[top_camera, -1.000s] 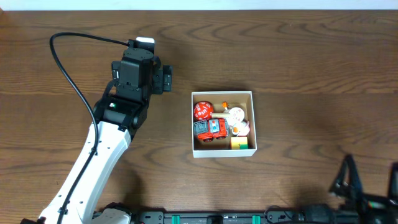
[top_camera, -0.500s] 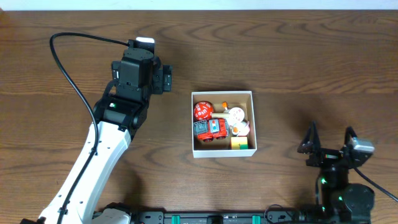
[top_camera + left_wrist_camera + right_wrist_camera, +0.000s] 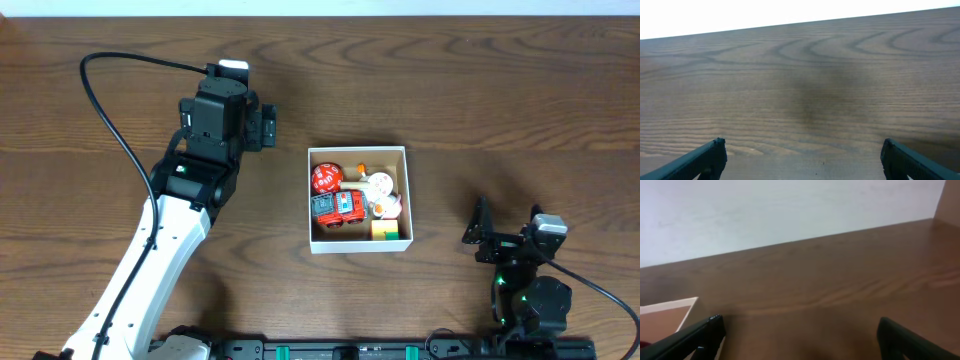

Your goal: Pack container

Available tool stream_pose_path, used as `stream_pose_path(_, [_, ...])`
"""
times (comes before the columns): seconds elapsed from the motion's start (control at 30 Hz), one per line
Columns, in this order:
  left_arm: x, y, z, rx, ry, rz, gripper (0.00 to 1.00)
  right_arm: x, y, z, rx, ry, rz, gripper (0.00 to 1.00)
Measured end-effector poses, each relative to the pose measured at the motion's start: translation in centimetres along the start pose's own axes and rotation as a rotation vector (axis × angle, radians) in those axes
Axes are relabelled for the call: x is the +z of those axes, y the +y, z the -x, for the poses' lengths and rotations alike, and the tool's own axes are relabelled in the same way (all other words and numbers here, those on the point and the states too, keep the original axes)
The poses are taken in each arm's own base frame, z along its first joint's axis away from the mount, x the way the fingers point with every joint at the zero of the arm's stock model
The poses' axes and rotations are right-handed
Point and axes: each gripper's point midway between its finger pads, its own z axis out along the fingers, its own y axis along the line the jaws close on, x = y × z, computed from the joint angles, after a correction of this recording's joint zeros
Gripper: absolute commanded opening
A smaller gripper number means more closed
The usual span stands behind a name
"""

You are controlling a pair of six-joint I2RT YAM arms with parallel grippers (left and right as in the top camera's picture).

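The container [image 3: 360, 151], a square white box with a brown inside, sits at the middle of the table. It holds several small toys: a red die [image 3: 326, 178], a red toy car [image 3: 338, 208], a pale round toy [image 3: 380, 186] and a yellow-green block [image 3: 384, 231]. My left gripper [image 3: 268, 128] is open and empty, up and to the left of the container; its wrist view [image 3: 800, 160] shows only bare wood. My right gripper [image 3: 482, 240] is open and empty at the front right; the container's corner [image 3: 667, 305] shows at the left of its wrist view [image 3: 797, 340].
The brown wooden table [image 3: 500, 90] fills the view. The left arm's black cable [image 3: 110, 110] loops over the table at the left. A pale wall [image 3: 790, 210] stands beyond the table's far edge.
The right arm has come into view at the front right edge and moved left and a little up toward the container. The left arm and the container have not moved.
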Motion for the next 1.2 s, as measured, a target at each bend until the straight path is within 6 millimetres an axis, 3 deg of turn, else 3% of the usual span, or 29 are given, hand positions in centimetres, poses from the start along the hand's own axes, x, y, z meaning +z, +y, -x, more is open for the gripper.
stream_pose_path(0.33, [0.00,0.00,0.00,0.000,0.000,0.000,0.98,0.00,0.06,-0.02,-0.103,0.000,0.003,0.99])
stream_pose_path(1.2, [0.00,0.00,0.00,0.000,0.000,0.000,0.98,0.00,0.06,-0.02,-0.122,0.000,0.003,0.99])
